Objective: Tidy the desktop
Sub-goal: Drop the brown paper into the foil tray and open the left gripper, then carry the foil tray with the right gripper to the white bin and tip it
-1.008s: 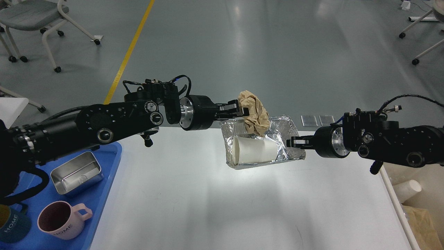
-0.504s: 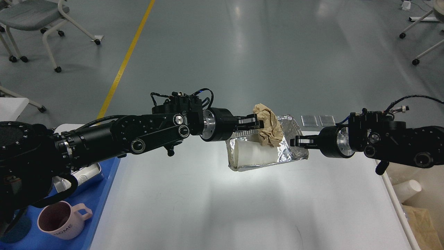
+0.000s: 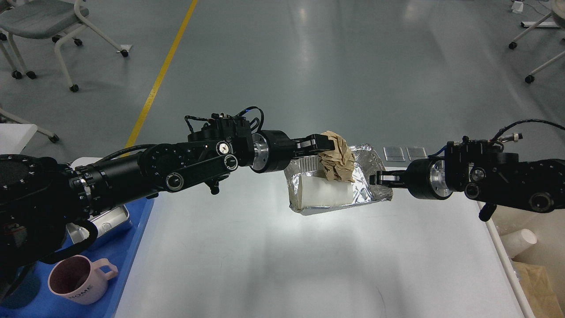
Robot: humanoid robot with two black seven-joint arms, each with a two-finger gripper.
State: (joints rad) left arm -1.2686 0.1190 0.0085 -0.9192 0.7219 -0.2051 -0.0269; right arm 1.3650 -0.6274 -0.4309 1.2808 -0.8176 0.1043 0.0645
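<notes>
Desktop [image 3: 273, 265]: white, wide, nearly bare; nothing loose shows on its near and middle stretch.

Foil tray [image 3: 368, 185]: over the far edge of the desktop, toward the far right corner, tilted; it is lifted clear of the desktop. Holds a white paper cup [image 3: 324, 194] lying on its side.

Brown paper wad [image 3: 337, 157]: over the tray's far rim, touching the cup.

Left gripper [image 3: 324, 145]: arm stretched across from the left edge, nearly level; fingers releasing the wad.

Right gripper [image 3: 380, 179]: arm reaching in level from the right edge; fingers closed on the tray's right rim.

Blue tray [image 3: 132, 247], left edge: metal tin [image 3: 108, 221], pink mug [image 3: 81, 280].

Bin [image 3: 529, 247] beside the right edge: cup and brown paper inside.

Progress: judged late. Litter is gathered in the foil tray; remaining, probably, disposal of the tray in the bin.
</notes>
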